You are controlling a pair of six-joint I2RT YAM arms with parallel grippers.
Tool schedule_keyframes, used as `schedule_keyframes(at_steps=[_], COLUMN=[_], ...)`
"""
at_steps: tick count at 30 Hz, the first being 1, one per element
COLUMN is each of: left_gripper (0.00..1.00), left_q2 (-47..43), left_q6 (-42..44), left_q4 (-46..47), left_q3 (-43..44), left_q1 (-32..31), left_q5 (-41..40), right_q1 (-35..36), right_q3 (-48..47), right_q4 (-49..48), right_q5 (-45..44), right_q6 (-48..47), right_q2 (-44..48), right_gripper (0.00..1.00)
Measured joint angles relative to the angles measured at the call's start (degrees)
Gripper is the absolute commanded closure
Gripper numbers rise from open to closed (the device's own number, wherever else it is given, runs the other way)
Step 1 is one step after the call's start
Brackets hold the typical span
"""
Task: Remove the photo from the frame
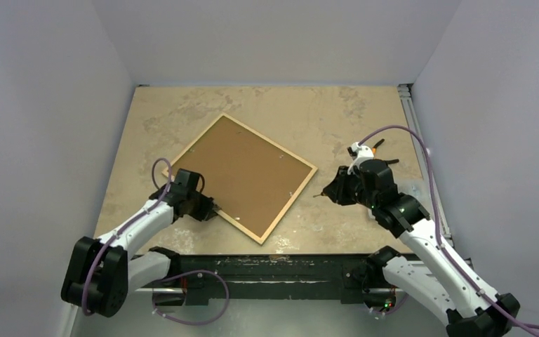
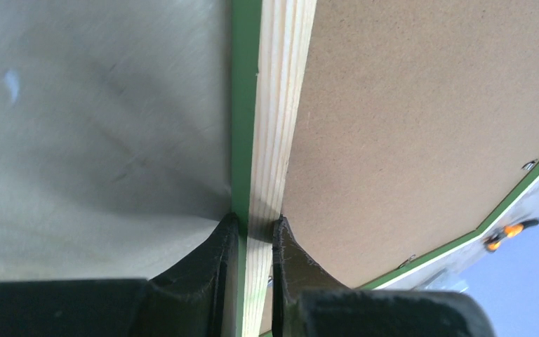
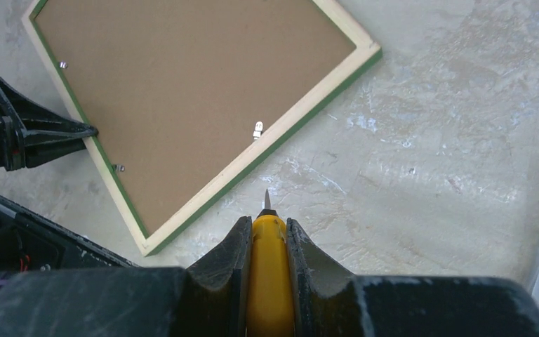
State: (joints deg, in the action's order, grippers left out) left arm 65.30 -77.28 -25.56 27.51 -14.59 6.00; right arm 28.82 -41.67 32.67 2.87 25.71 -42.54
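Even bright light, soft shadows, tabletop (image 2: 98,140) blurred beside left claw (image 2: 255,225)

Between my black left fingers (image 2: 210,277) I saw the frame (image 2: 270,105): a pale wood strip with fine straight grain and a solid green band along its outer side. To the right of those fingers, the photo (image 2: 421,126) showed only its plain brown back, finely speckled. My right fingers (image 3: 224,274), black too, flanked a yellow tool (image 3: 269,281) with a silvery tip. Ahead of them the table (image 3: 428,140) was cream, mottled with whitish and tan patches.
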Motion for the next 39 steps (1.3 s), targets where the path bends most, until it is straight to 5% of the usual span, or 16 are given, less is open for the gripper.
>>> schedule_keyframes(at_steps=[9,21,24,31,39], left_gripper=[1.00,0.99,0.85,0.29,0.17], left_q2=[-7.8,0.2,1.5,3.3,0.7], left_q6=[-21.8,-34.1,-34.7,-34.3,-18.9], left_q4=[-6.9,-0.7,0.5,6.7,3.4], left_q3=[-2.8,0.0,0.3,0.6,8.2], left_q1=[-15.3,-25.6,-27.4,-29.9,-24.9], left_q5=[-9.6,-10.7,-9.9,-4.1,0.1], right_q1=[1.3,8.3,8.3,8.3,8.3], right_q3=[1.8,-0.5,-3.0,-7.2,-11.8], right_q4=[-3.8,-6.1,-6.1,-5.0,1.1], right_q5=[1.6,-3.7,-6.4,-11.9,-21.6], right_q6=[2.3,3.1,2.2,-0.3,-1.3], right_q2=[-8.0,-19.2,-21.6,-25.0,-29.9], right_gripper=[1.00,1.00,1.00,1.00,1.00])
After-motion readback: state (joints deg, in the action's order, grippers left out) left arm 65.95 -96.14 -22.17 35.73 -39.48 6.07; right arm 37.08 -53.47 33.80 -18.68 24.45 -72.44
